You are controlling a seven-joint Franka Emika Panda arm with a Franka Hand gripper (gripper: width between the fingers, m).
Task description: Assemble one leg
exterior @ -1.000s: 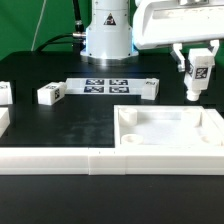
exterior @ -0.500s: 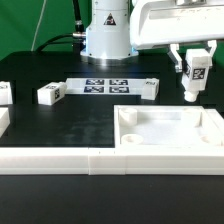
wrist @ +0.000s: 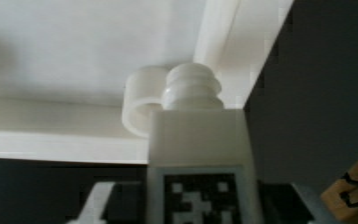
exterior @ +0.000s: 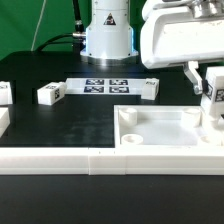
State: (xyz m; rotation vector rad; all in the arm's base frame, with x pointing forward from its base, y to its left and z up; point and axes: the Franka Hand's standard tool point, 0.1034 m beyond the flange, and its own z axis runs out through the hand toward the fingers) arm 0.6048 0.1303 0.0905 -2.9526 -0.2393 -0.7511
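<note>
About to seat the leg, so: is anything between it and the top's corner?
Nothing visible. The leg has its tip right at a corner of the top, and no part lies between them.

The leg (wrist: 199,150), marker tag (wrist: 204,197) facing the camera, points its rounded peg (wrist: 190,80) toward twelve o'clock over the white top's (wrist: 226,40) corner; black table (wrist: 327,90) lies at its three o'clock.

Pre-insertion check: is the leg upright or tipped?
Upright. In the exterior view the leg hangs vertical in the claw, above a corner of the top. Tilt toward the camera cannot be told.
</note>
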